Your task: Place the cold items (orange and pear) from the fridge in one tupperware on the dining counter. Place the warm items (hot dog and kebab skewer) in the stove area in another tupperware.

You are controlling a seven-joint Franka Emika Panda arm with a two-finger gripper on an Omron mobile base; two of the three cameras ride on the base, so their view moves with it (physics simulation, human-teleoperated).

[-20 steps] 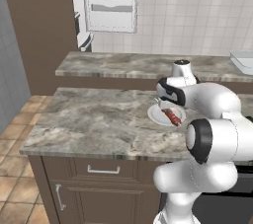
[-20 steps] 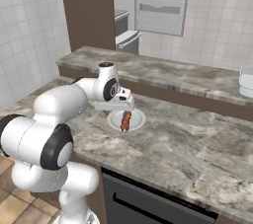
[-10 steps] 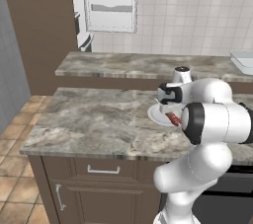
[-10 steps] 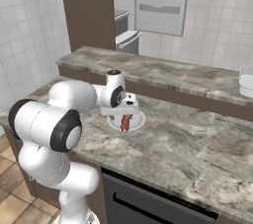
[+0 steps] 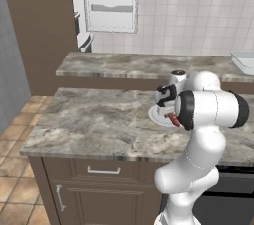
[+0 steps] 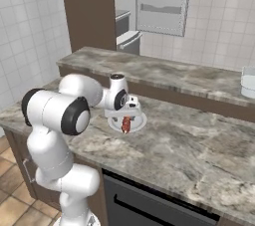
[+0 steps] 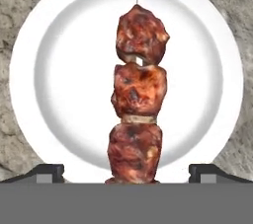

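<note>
The kebab skewer [image 7: 138,104], three browned meat chunks on a thin stick, lies on a white plate [image 7: 64,85] on the front counter. My gripper [image 7: 126,171] hangs straight over it and is open, with one dark fingertip [image 7: 47,171] on each side of the skewer's near end and not touching it. From the base cameras the gripper [image 6: 130,108] [image 5: 163,95] sits just above the plate [image 6: 138,123] and the kebab skewer [image 6: 126,124] [image 5: 172,119]. A clear tupperware [image 6: 248,81] [image 5: 243,60] stands on the back counter at the right. Orange, pear and hot dog are out of view.
The fridge [image 6: 164,1] [image 5: 109,1] stands open behind the raised back counter [image 6: 174,73]. An oven front [image 6: 149,205] sits under the front counter. My own arm [image 5: 208,110] bulks large beside the plate.
The arm's elbow has swung round and folded in, and the hand has settled a little lower over the plate. The jaws stay open and the kebab has not moved.
</note>
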